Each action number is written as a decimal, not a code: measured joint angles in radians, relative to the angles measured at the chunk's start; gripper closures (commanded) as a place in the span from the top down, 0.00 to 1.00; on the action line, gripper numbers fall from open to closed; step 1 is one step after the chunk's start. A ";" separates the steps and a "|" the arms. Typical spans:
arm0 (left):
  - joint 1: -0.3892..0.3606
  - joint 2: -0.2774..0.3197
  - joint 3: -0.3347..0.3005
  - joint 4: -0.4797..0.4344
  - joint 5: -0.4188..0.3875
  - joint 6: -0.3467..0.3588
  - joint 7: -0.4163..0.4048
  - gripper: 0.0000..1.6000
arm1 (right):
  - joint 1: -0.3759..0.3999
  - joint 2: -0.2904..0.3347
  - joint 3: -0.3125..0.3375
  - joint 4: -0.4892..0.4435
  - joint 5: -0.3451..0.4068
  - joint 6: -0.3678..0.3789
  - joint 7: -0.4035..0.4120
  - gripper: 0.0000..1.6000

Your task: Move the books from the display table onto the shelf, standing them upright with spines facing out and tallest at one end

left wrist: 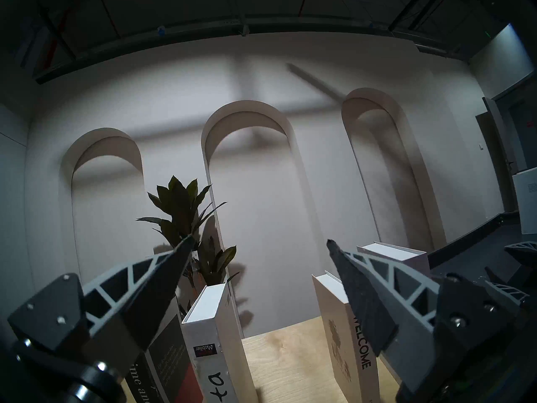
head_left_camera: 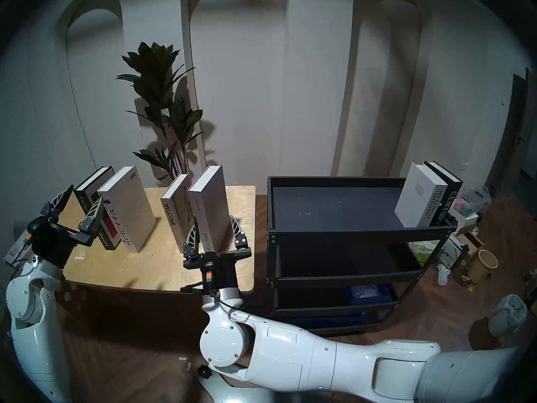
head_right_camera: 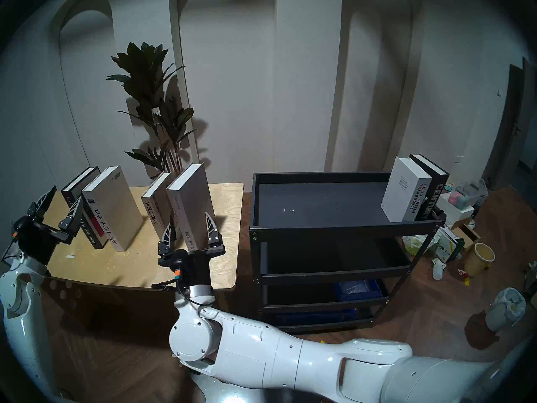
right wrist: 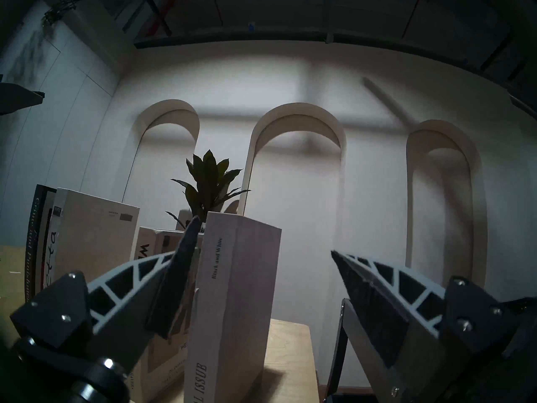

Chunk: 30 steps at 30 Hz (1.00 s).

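Your right gripper (head_left_camera: 216, 233) is spread wide around the matte grey Special Issue book (head_left_camera: 207, 207) on the plywood table (head_left_camera: 151, 265), not visibly squeezing; left gripper (head_left_camera: 76, 212) gapes empty.

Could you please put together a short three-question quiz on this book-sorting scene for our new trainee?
1. How many books stand on the black shelf, and how many on the wooden table?
2. True or false: the right pincer is clamped shut on the Special Issue book.
3. Which book stands nearest the left pincer? A) Welcome book B) Crime and Punishment book C) Century book

Key: 1. Two on the shelf, Century and the white yearbook; four on the table. 2. False; its fingers are spread, one on each side of the book. 3. B.
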 measured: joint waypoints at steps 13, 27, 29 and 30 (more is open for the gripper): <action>-0.001 -0.001 -0.001 0.000 -0.002 0.000 0.003 1.00 | 0.093 -0.116 -0.098 0.122 0.278 -0.059 -0.072 1.00; -0.001 -0.001 -0.001 0.000 -0.003 -0.001 0.004 1.00 | 0.192 -0.245 -0.201 0.212 0.446 -0.110 -0.167 1.00; -0.001 -0.001 -0.001 0.000 -0.003 -0.001 0.004 1.00 | 0.205 -0.267 -0.210 0.235 0.468 -0.116 -0.178 1.00; -0.001 -0.001 -0.001 0.000 -0.003 -0.001 0.004 1.00 | 0.209 -0.273 -0.213 0.243 0.473 -0.118 -0.181 1.00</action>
